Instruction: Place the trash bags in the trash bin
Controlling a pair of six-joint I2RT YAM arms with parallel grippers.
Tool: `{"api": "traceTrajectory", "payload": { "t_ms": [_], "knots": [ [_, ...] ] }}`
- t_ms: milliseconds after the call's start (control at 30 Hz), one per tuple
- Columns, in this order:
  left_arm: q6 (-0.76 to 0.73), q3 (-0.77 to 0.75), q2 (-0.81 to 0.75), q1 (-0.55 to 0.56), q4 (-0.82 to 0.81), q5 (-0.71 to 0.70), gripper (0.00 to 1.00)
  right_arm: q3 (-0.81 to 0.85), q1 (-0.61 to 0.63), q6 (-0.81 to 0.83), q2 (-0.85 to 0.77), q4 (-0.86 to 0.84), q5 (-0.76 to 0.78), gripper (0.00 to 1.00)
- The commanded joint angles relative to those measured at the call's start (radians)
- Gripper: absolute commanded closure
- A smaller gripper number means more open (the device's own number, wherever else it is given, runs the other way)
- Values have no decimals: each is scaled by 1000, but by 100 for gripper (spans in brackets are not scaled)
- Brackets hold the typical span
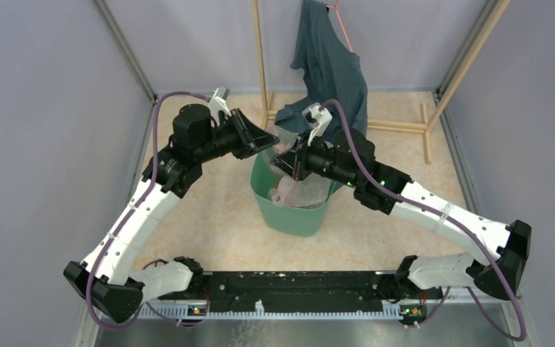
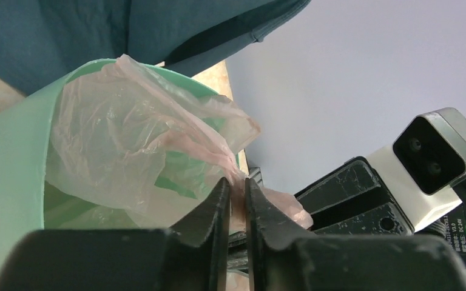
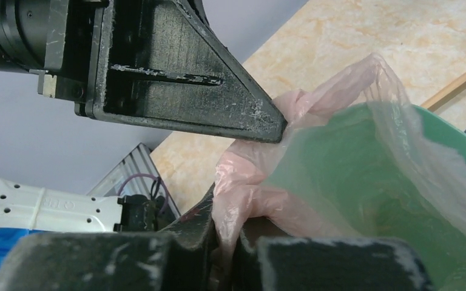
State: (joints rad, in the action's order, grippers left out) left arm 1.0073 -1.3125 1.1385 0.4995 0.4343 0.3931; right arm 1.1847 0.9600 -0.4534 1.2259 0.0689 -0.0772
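Observation:
The mint-green trash bin [image 1: 289,215] stands on the floor in the middle. The pale pink trash bag [image 1: 298,191] lies in and over its mouth. My left gripper [image 1: 273,136] is over the bin's far left rim, shut on a fold of the bag [image 2: 127,145]; in its wrist view the film is pinched between the fingers [image 2: 218,209]. My right gripper [image 1: 289,163] is over the bin's mouth, shut on another fold of the bag [image 3: 249,194]. The bin's wall shows in the left wrist view [image 2: 12,163] and through the film in the right wrist view [image 3: 364,182].
A dark teal cloth garment [image 1: 332,65] hangs from a wooden rack [image 1: 260,50] just behind the bin. Grey walls close in the left, right and back. The rack's wooden base rails [image 1: 405,126] lie on the floor at the back right.

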Motion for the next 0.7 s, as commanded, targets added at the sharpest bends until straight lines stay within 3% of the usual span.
{"api": "traceTrajectory", "payload": {
  "t_ms": [0, 100, 267, 400, 500, 667],
  "knots": [
    [-104, -22, -21, 1, -28, 21, 86, 3, 7, 31, -58, 8, -5, 90],
    [-168, -42, -41, -1, -14, 16, 100, 31, 6, 47, -76, 95, -4, 59],
    [-217, -31, -67, -19, -23, 147, 100, 70, 5, -19, -154, 251, 33, 20],
    [-250, -12, -97, -20, -24, 208, 100, -25, 5, -159, -231, 123, -6, 12],
    [-268, 12, -126, -24, -19, 204, 100, -111, 5, -270, -279, 6, 47, 2],
    [-272, 26, -151, -26, -23, 234, 100, -191, 5, -449, -283, -117, 135, 7]
  ]
}}
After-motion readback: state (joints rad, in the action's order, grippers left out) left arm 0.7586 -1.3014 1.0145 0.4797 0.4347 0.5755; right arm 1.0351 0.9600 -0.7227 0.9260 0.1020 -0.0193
